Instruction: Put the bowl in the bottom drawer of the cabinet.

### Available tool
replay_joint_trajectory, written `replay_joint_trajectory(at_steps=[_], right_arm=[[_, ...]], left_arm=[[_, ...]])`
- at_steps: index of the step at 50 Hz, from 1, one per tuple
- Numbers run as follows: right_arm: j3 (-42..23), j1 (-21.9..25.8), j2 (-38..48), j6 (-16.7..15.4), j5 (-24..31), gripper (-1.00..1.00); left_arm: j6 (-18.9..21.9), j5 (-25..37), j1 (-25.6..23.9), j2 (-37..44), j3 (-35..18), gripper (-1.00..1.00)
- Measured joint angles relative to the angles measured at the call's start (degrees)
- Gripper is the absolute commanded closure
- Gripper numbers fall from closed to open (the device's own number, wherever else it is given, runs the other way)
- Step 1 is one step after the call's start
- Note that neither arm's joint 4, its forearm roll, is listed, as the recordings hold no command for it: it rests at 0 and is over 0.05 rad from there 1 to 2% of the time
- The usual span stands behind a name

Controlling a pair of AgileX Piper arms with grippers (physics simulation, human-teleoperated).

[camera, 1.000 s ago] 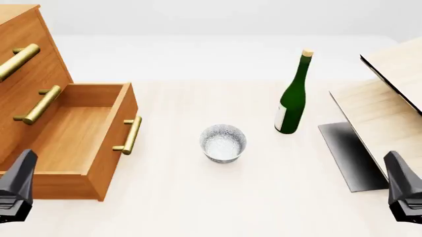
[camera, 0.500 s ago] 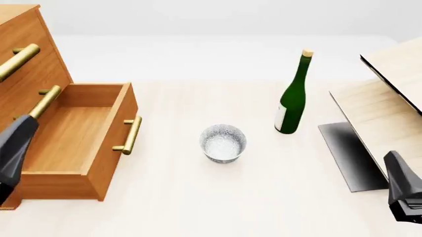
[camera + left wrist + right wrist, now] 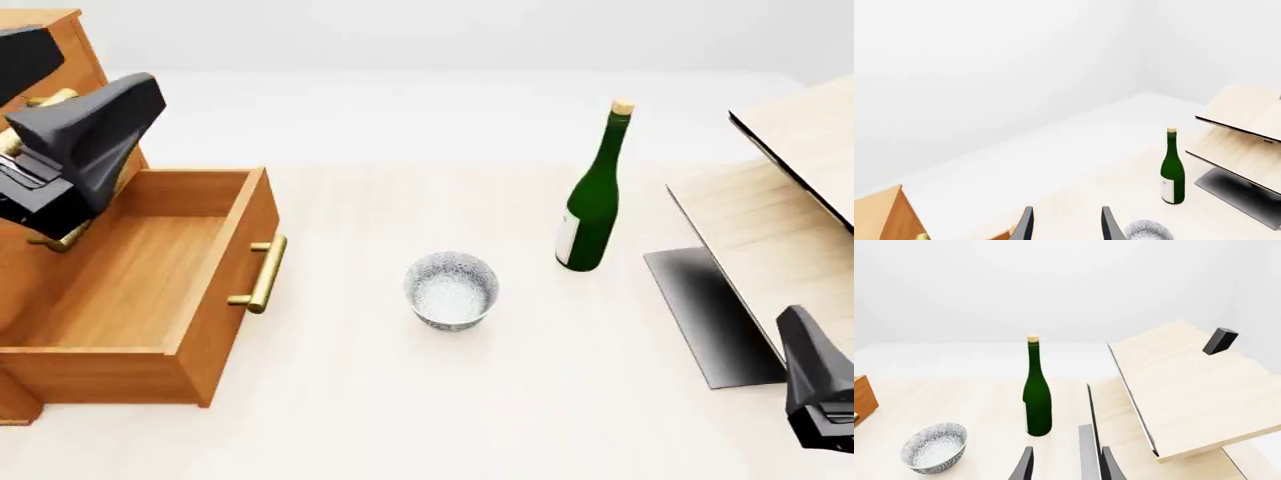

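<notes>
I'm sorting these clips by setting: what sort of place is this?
Likely a simulated tabletop test scene, not a real room: a bare pale table holding a cabinet, a green bottle and a bowl, ringed by blank white.

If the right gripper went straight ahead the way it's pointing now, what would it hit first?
Probably the pale light-wood structure: its slanted panel edge lies dead ahead between the right gripper fingers. The dark green glass bottle stands just to one side, though depth is unclear.

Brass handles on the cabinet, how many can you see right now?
3, in the front view: one on the open bottom drawer, two on the upper fronts, partly hidden by the left arm. More may be hidden.
</notes>
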Motion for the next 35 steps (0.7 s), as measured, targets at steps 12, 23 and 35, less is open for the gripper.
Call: replay_joint_trajectory(at_steps=[12, 23, 35], right_arm=[[0.00, 0.00, 0.00, 0.00, 0.01, -1.00], [0.00, 0.00, -0.01, 0.00, 0.01, -1.00], [0.00, 0.00, -0.01, 0.00, 0.01, -1.00]], left_arm=[[1.09, 3.04, -4.39, 9.12, -8.23, -1.00], [2.57, 7.21, -7.88, 15.26, -15.20, -1.00], [4.23, 9.04, -11.54, 21.12, -18.99, -1.00]])
